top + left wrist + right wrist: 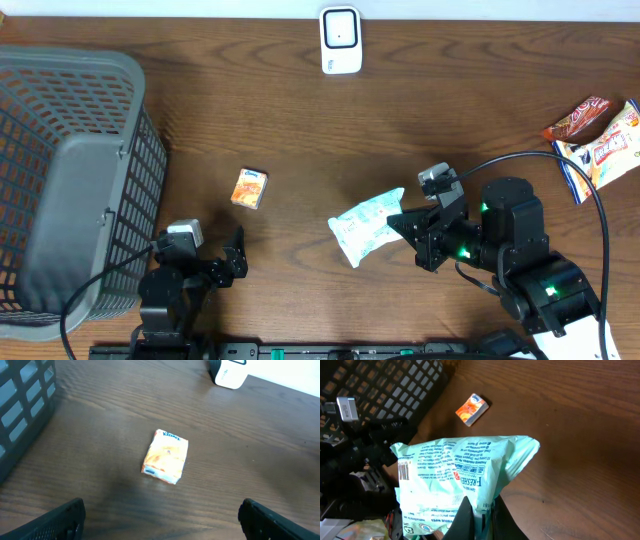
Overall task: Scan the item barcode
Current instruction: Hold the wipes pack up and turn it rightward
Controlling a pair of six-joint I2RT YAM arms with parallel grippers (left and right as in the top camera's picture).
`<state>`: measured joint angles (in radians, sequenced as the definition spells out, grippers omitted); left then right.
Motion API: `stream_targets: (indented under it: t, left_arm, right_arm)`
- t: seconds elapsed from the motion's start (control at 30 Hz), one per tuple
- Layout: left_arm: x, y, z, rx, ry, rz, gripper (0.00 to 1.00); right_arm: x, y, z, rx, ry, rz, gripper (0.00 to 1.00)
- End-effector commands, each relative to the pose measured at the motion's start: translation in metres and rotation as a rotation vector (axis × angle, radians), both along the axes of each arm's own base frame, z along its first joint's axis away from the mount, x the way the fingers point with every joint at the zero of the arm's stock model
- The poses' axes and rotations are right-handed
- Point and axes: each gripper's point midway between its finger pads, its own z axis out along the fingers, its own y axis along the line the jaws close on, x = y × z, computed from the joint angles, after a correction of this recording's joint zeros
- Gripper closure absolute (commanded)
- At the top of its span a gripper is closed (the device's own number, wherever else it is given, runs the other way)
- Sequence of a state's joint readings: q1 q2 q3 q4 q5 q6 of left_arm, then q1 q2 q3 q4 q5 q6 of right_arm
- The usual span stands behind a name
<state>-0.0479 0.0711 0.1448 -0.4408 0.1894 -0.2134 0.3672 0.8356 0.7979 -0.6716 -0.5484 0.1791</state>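
Because the right jaws are clamped on only a single edge of the pale green packet (366, 226), the soft bag juts out from them unsupported. It appears lifted over the tabletop (300, 110) near its middle, well short of the white scanner (340, 41) at the far edge.

The main risk is probably a slip. A thin pinch on crinkly film could let the packet twist or slide out during a carry toward the scanner.

Another risk is a failed read. In the right wrist view the barcode (403, 471) sits on the printed face near a side edge, on film that bulges and creases. If that face is not turned to the scanner's window, or the film folds over the bars, nothing is likely to register. The bag's droop could also swing the code away as the wrist rotates.

The path looks fairly free, but the orange Kleenex pack (249, 188) lies on the tabletop to the left of the packet, and a low sweep could knock it. The left jaws stand wide open and empty, just short of that pack and beside the grey basket (70, 170). If the 2 arms reach inward together, they could collide. The 2 snack packets (605, 150) at the right edge lie well apart from any likely route.
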Motion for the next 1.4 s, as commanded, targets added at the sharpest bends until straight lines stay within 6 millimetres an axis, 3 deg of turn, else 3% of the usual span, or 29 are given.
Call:
stream_targets:
  t: [0.0, 0.6, 1.13, 1.37]
  left_arm:
    - [-0.003, -0.002, -0.009, -0.011, 0.030, -0.007, 0.02]
    - [-0.003, -0.002, -0.009, -0.011, 0.030, -0.007, 0.02]
    - [-0.003, -0.002, -0.009, -0.011, 0.030, -0.007, 0.02]
    - [-0.003, -0.002, -0.009, -0.011, 0.030, -0.007, 0.02]
  right_arm:
    - [-0.001, 0.002, 0.002, 0.006, 0.002, 0.005, 0.99]
    - [0.008, 0.005, -0.011, -0.014, 0.046, 0.002, 0.99]
    - [0.021, -0.007, -0.018, -0.078, 0.026, -0.073, 0.99]
    - [0.030, -0.004, -0.037, -0.107, 0.084, -0.075, 0.99]
